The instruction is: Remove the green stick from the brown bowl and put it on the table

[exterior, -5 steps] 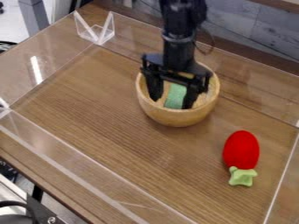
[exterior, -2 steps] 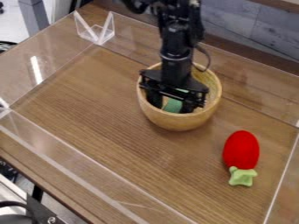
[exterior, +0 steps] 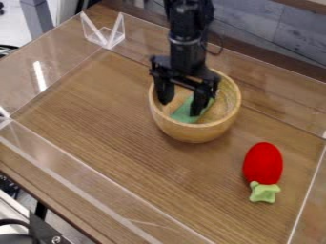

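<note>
While working from the near edge toward the back, meeting first the low clear acrylic wall (exterior: 76, 176), there presumably to stop loose things sliding off. Behind it, bare stretch of the table (exterior: 114, 124), wood grain running across, likely serving as the drop spot for the task.

Lying off toward the right and well apart from the bowl, a red strawberry toy (exterior: 264, 167) with its green stem pointing toward the camera; seemingly just a distractor, sitting clear of the arm's path.

Sitting near the middle, the brown bowl (exterior: 173, 122), upright and resting flat on the table. Showing inside it, the green stick (exterior: 192, 105), leaning within the hollow, so not yet out and not yet on the table.

Hanging straight down over the bowl, the gripper (exterior: 186, 95), fingers spread wide and reaching into the hollow, the right one in front of the green patch, the left one off to its left. Apparently not straddling the stick, though impossible to tell whether either finger is touching it. Nothing pinched as far as showing here.

Standing farthest back, at the upper left, a folded clear acrylic piece (exterior: 105, 31) near the table's corner, well apart from everything else.
</note>
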